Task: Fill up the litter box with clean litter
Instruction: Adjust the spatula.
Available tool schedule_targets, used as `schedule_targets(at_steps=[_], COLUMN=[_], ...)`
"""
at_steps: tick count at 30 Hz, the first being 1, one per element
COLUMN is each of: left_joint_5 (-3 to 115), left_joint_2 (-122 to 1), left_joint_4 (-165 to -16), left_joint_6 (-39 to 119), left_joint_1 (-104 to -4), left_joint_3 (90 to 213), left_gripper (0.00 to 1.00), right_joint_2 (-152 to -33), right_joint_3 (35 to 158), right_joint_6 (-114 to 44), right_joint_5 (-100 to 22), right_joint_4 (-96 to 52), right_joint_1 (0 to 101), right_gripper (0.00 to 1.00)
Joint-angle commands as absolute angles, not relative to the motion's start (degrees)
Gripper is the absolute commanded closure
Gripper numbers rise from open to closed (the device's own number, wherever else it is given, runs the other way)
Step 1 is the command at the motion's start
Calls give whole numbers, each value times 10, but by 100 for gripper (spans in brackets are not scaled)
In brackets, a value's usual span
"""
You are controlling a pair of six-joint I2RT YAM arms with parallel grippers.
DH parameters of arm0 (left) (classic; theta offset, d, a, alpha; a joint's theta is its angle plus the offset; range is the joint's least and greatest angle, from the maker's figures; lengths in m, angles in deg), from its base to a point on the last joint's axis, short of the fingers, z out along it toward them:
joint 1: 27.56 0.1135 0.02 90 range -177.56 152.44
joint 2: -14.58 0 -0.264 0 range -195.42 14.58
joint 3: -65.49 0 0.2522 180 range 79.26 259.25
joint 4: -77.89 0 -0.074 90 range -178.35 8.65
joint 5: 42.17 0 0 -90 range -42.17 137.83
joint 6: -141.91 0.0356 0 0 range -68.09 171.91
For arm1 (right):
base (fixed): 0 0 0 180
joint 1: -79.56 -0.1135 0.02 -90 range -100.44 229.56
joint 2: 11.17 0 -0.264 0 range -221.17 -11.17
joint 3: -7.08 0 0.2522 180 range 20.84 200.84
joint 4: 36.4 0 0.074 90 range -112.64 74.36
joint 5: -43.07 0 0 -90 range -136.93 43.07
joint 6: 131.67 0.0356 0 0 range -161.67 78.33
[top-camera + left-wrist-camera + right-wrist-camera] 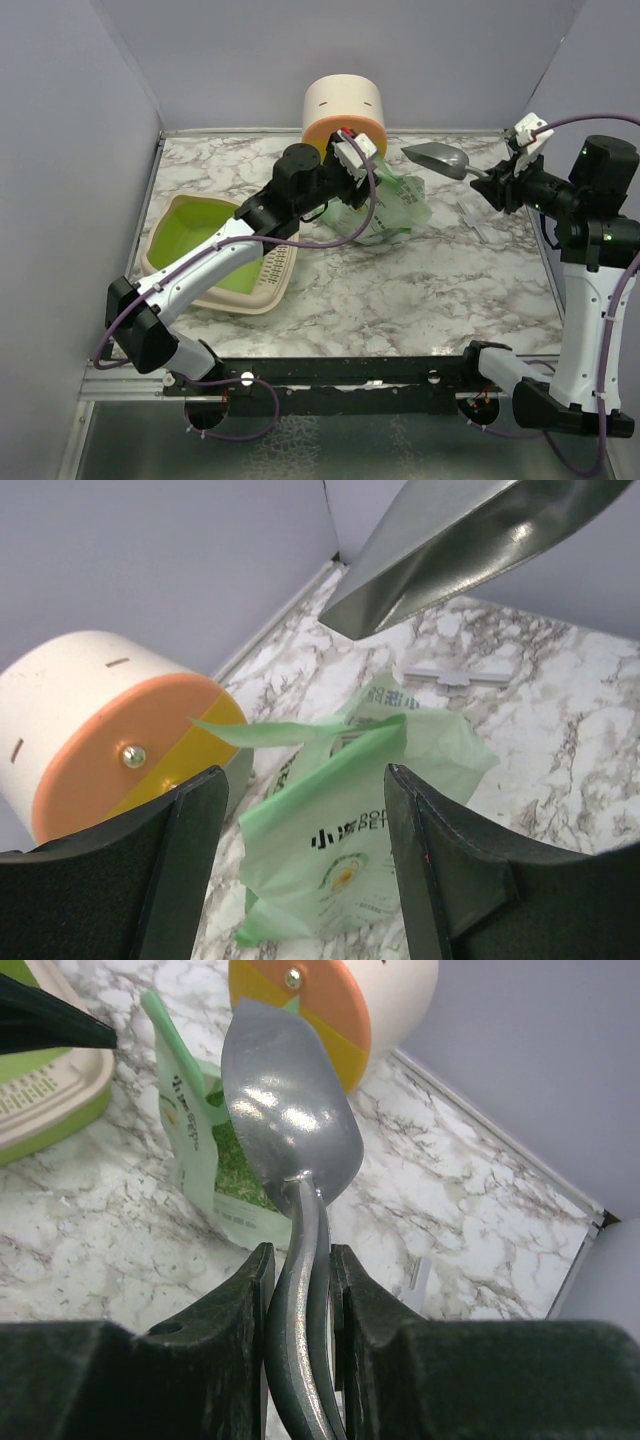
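Mint-green bag (388, 205) with dark print lay crumpled on the marble worktop (420, 280), just in front of the cream cylinder (345, 105). Left end effector (365, 160) hovered by it, jaws wide apart, holding nothing. Right end effector (300, 1260) gripped the handle of the grey metal scoop (290, 1110), bowl raised near the bag. Litter box (200, 235), lime-green inside, sat at the worktop's left, partly beneath the left forearm.

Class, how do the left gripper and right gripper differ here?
The left gripper has jaws apart and empty, facing the mint-green bag; the right gripper has jaws shut on the metal scoop. The left gripper reaches centre-back; the right gripper sits far right. Both have black jaws.
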State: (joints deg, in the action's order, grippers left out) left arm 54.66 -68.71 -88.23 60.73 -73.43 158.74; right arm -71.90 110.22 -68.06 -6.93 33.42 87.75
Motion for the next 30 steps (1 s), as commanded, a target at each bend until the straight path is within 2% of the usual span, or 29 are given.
schedule_targets(at_steps=[1, 9, 17, 21, 30], left_joint_5=[560, 571, 642, 670, 760], left_joint_2=[-662, -635, -601, -589, -602], left_joint_4=[-980, -1119, -1198, -1237, -1254], left_joint_6=[614, 587, 529, 487, 393], left_joint_1=[-736, -734, -726, -719, -679], left_joint_3=[1586, 1514, 1463, 1449, 1464], left_gripper=[33, 28, 26, 31, 53], right_joint_2=[-726, -765, -767, -762, -757], right_joint_3=[1164, 1224, 1218, 1213, 1209], right_joint_6=[-643, -600, -557, -548, -521], right_joint_5=[-6, 156, 217, 229, 239], right_joint_4=[369, 420, 391, 381, 352], right_joint_1=[874, 874, 874, 874, 874], right_gripper=[99, 99, 99, 99, 99])
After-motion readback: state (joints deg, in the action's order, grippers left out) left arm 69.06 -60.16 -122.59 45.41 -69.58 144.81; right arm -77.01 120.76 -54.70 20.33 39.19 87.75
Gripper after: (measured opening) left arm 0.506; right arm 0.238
